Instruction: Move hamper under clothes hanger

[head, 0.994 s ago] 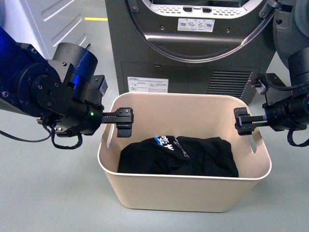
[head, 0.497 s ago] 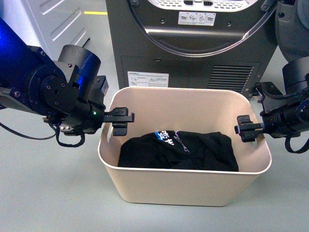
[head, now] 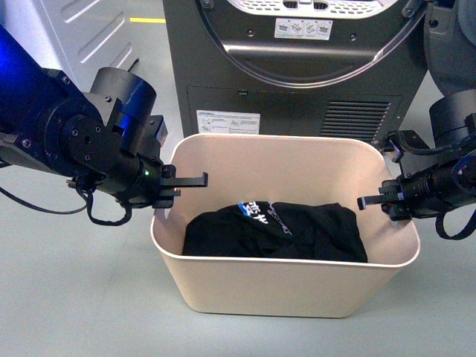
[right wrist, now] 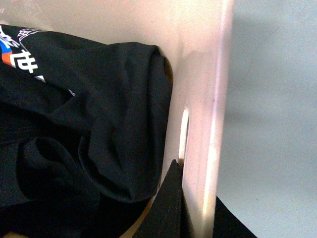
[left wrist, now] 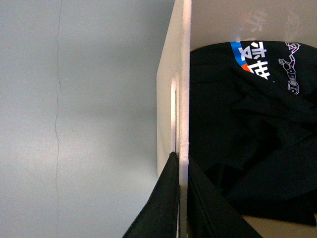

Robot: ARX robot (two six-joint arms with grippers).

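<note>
1. Front view: beige rectangular plastic hamper (head: 282, 286) sits on the grey floor (head: 74, 297), just in front of a dark grey front-loading machine (head: 297, 111). A crumpled black garment with blue-and-white print (head: 297, 234) lies in its bottom.
2. Left gripper (head: 167, 195) straddles the rim of the hamper's left short wall. In the left wrist view its dark fingers (left wrist: 163, 208) sit one inside and one outside, closed down to the wall's thickness, so I read it as a pinch on the wall.
3. Right gripper (head: 394, 207) is the same on the opposite short wall. In the right wrist view the inner finger (right wrist: 168, 208) presses just below the slot handle (right wrist: 184, 134), with the outer one across the wall. It is narrowed onto the plastic.
4. The clothes hanger is in none of the views, so I cannot yet judge the direction of travel.
5. Judgement for the carry:
   - Raise both arms together and level.
   - Hold the spacing between the arms fixed so the thin walls do not bow.
   - Lift only enough to clear the floor.
6. Risk: smooth plastic may slide out of a rim pinch, and uneven lifting would tip the garment to one end.
</note>
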